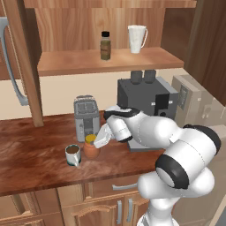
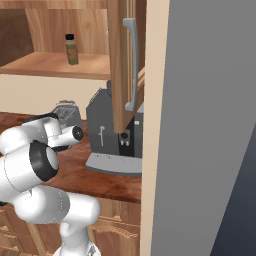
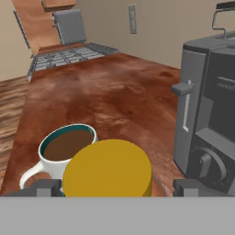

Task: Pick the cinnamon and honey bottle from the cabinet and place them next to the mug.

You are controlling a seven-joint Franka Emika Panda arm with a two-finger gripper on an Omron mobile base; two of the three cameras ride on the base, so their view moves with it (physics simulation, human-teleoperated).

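You're looking at the tool (image 1: pixel 98 142) sitting at the honey bottle (image 1: pixel 91 148), fingers (image 3: pixel 46 188) flanking its yellow lid (image 3: pixel 107 168), grip contact unclear, bottle standing on the table (image 1: pixel 39 154) just beside the mug (image 1: pixel 73 154), cinnamon (image 1: pixel 105 45) standing upright on the cabinet (image 1: pixel 79 26) shelf near a white cup (image 1: pixel 137 39), toaster (image 1: pixel 86 115) behind.

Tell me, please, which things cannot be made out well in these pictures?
- Honey bottle: hand view shows its lid; the grey band cuts off its body.
- Pincer: whether its tips touch the bottle, hidden likewise.
- Cinnamon label: too small to read.
- Toaster: right base view, the arm partly covers it.
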